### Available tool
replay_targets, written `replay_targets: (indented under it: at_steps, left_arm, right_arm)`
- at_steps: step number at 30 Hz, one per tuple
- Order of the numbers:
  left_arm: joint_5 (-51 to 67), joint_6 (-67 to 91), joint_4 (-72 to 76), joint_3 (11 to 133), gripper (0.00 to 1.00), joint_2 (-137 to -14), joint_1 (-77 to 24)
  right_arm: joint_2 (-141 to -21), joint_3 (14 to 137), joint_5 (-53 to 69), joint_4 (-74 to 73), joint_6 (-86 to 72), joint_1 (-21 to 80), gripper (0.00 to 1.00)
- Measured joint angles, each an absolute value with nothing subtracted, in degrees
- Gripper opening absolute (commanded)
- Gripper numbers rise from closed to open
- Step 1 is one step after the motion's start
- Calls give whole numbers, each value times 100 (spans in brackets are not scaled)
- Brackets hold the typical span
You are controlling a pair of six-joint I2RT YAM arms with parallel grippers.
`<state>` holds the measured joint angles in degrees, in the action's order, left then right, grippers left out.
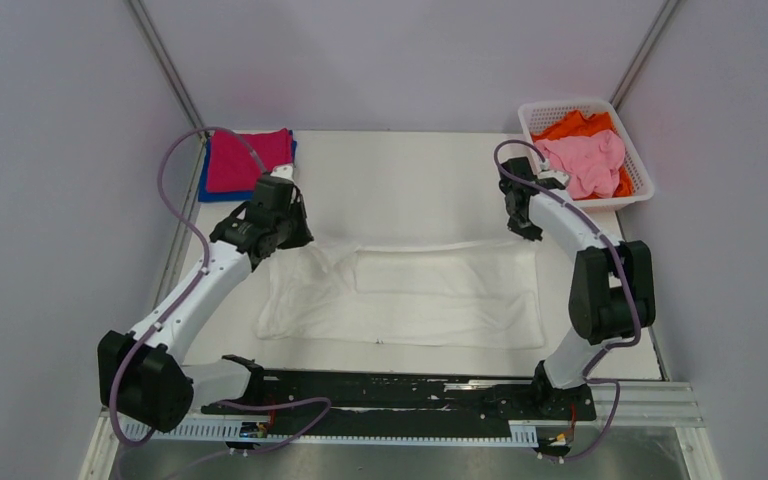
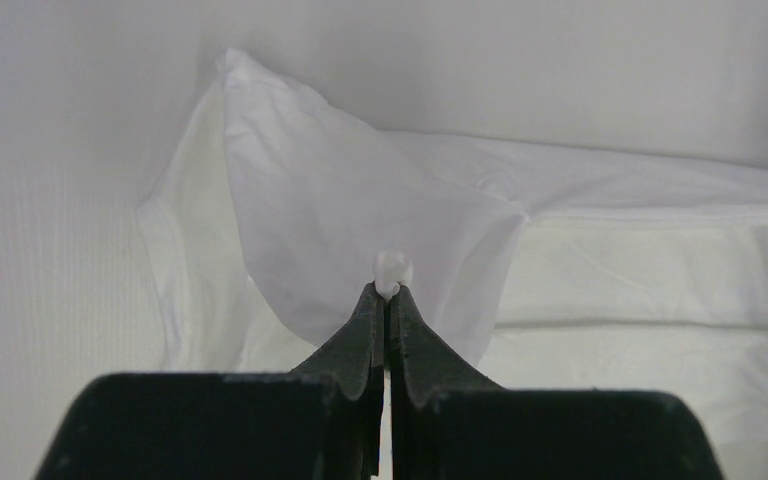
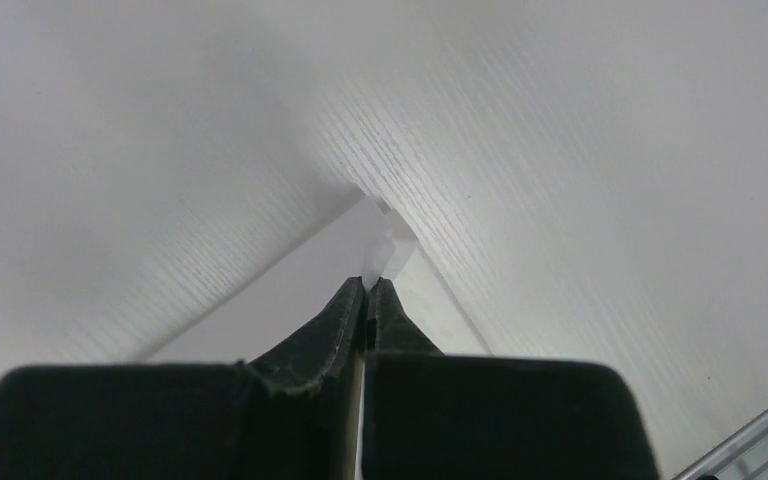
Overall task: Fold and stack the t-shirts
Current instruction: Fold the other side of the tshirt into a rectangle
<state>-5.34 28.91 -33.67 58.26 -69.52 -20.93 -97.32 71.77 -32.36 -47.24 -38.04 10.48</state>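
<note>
- The white t-shirt (image 1: pixel 405 295) lies spread flat across the middle of the table (image 1: pixel 410 180), partly folded into a long band, likely so its far edge can be carried over.
- The left gripper (image 2: pixel 388 292) is clamped on a pinch of cloth at the tee's far left corner, which tents up off the table.
- The right gripper (image 3: pixel 367 285) is clamped on the far right corner, matching the left for an even lift.
- Far left, a folded magenta t-shirt (image 1: pixel 245 160) rests on a blue t-shirt (image 1: pixel 203 185), starting the stack.
- Far right, the lattice basket (image 1: pixel 560 106) holds the pink t-shirt (image 1: pixel 590 160) and orange t-shirt (image 1: pixel 575 125), not yet folded.
</note>
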Motion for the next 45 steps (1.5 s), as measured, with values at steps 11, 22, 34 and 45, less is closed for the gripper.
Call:
replay_targets:
  at_steps: [11,22,34,45]
  left_arm:
    - [-823,3417,-4324,5280,0,-5900,-2370]
    - [-773,3966,-4792,4473,4,-5658,-2438]
    - [-648,4176,-5137,4377,99,-5710,-2506]
    - [-8,4206,-4119,4377,100,-6132,-2510]
  right_arm:
    - [-8766,6344,-3000,-4816,-3874,1179,2]
    - [-7985,5240,-2766,-4923,-4152,1341,9]
    - [-7367,4521,-2742,-5251,-4886,1396,100]
    - [-5780,4611,-2211,-4346,-4475,1396,100]
